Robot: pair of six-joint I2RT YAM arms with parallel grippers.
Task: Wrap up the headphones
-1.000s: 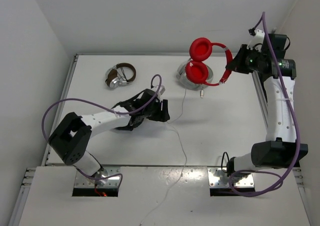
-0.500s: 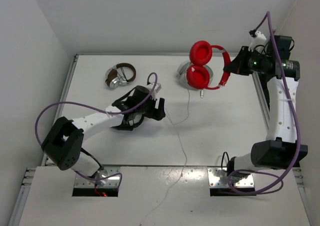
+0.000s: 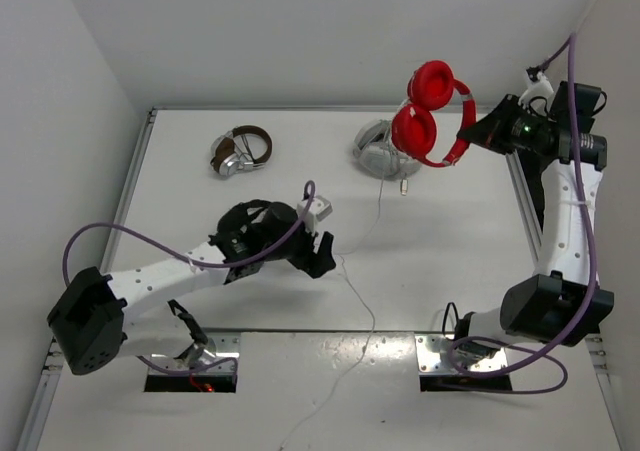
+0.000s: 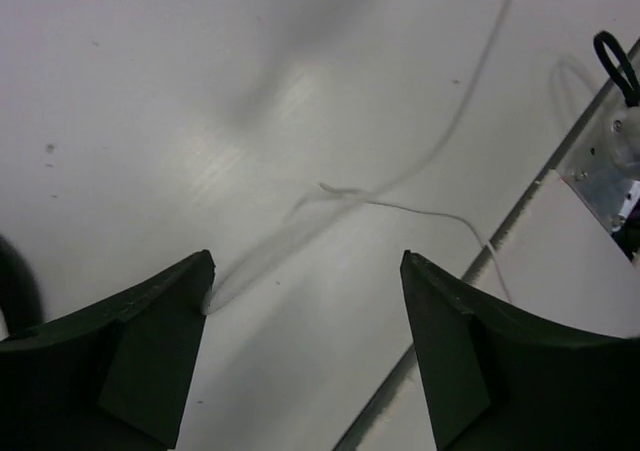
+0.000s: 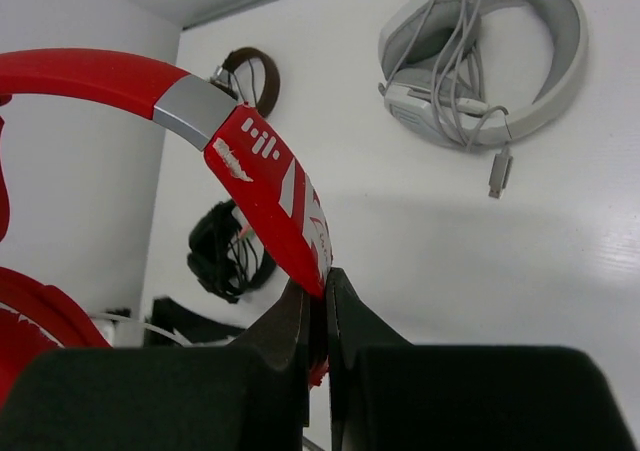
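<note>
- Left arm (image 3: 170, 268): white link shells between black joint housings, ending in a blocky black shoulder (image 3: 88, 319).
- Right arm (image 3: 560, 221): the same white-and-black build, with a small green light (image 3: 521, 128) on its black wrist.
- A purple cable (image 3: 100, 228) runs along each arm.
- Left claw (image 4: 305, 271): two matte black, wedge-shaped fingers (image 4: 150, 341).
- Right claw (image 5: 322, 301): black fingers tapering to narrow tips.
- Silver base plates (image 3: 432, 356) at the counter's near edge.

Bright, even light casts soft shadows on the white table (image 3: 450, 251). In the left wrist view, the cable (image 4: 420, 209) partly blurs.
</note>
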